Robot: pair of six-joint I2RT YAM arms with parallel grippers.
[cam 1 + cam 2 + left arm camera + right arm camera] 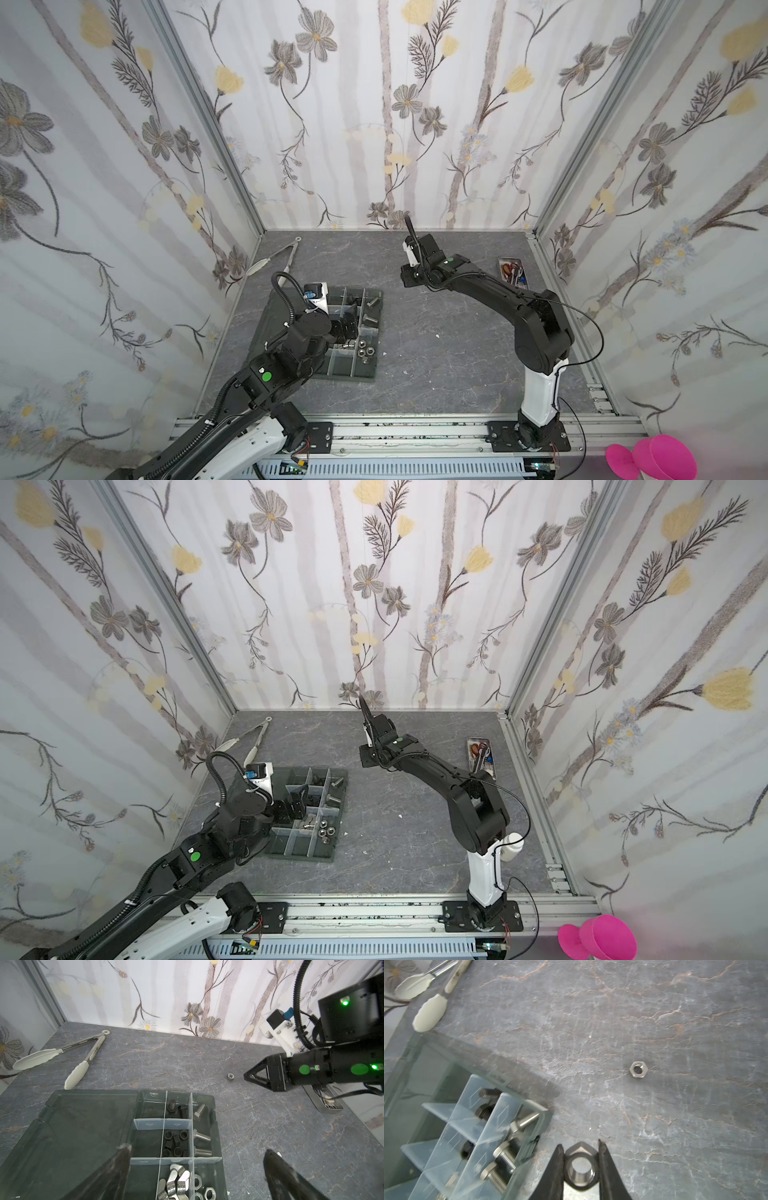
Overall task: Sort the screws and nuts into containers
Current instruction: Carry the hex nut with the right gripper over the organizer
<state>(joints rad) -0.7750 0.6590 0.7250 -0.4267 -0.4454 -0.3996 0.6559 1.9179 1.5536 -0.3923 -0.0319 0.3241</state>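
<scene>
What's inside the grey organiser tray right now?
The organiser tray holds black screws, silver screws, black nuts, wing nuts and silver nuts, sorted by kind. The left arm covers some cells.

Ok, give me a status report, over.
Right gripper shut on silver nut. Left gripper open over organiser tray. Second silver nut loose on table. Left arm blocking part of the tray.

1. The left arm [266, 378] reaches low and forward, wrist bent downward. The left pincer [196, 1150] points down, jaws spread wide with nothing gripped.
2. The right arm [498, 291] rises to a high elbow, forearm stretched inward. The right pincer [580, 1144] pinches a silver hex nut [580, 1169] between both fingertips.
</scene>
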